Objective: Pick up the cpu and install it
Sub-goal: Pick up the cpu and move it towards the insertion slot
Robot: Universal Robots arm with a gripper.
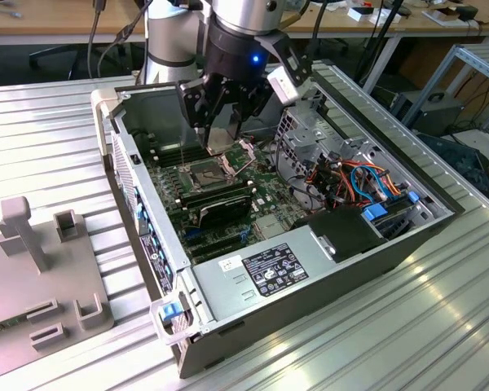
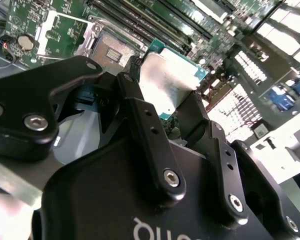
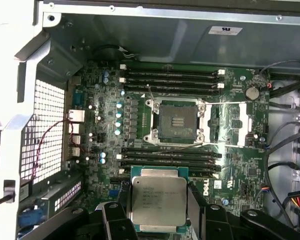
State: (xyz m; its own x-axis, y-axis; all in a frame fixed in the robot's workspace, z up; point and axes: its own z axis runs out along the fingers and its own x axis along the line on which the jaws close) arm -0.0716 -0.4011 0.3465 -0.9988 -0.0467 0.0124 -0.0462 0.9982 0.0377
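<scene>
The cpu [image 3: 159, 200] is a flat silver-topped square on a green edge, and my gripper [image 3: 159, 207] is shut on it, one black finger against each side. In the second wrist view the cpu [image 2: 167, 82] sits tilted between the fingers [image 2: 135, 107]. The dark square socket [image 3: 177, 120] on the motherboard has its metal frame swung open and nothing in it. The chip hangs above the board, off to one side of the socket [image 2: 112, 47]. In the exterior view my gripper [image 1: 226, 134] hovers inside the open computer case, just above and behind the socket [image 1: 204, 173].
Long black memory slots [image 3: 170, 77] run on both sides of the socket. The case walls [image 1: 138, 195] enclose the board. A power supply [image 1: 269, 269], drive cage and coloured cables [image 1: 350, 183] fill the exterior view's right. A grey fixture [image 1: 33, 269] stands on the ribbed table.
</scene>
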